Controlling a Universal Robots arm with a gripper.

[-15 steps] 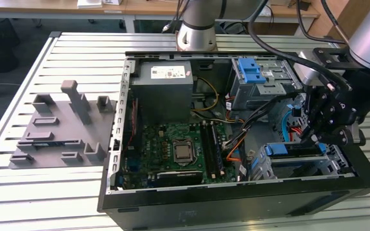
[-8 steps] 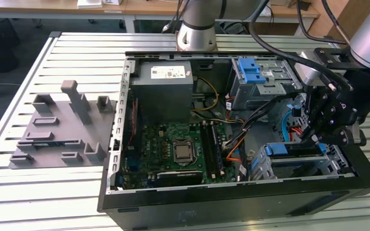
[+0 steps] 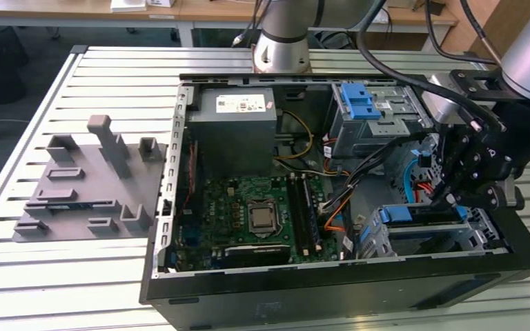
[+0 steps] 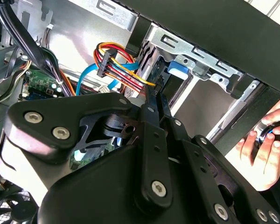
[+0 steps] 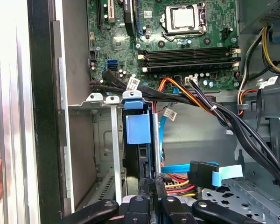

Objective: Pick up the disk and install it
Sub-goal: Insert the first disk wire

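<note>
status: end effector (image 5: 148, 181) nearly closed, can't tell if it's pinching the disk (image 5: 138, 135) | disk stands upright, mostly down in the drive cage (image 5: 99, 135) of the PC case (image 3: 339, 296), near the desk (image 3: 108, 83) edge on the exterior view's right | neither pickup nor full seating can be confirmed

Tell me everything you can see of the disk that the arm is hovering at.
In the first wrist view the disk shows edge-on: the end of its blue plastic carrier, with a rounded tab, and a dark narrow edge beyond it. It stands on edge in a slot of the grey metal drive cage, close to the case wall. The gripper is right at that dark edge; whether it grips cannot be told. The flat face and label are hidden.
</note>
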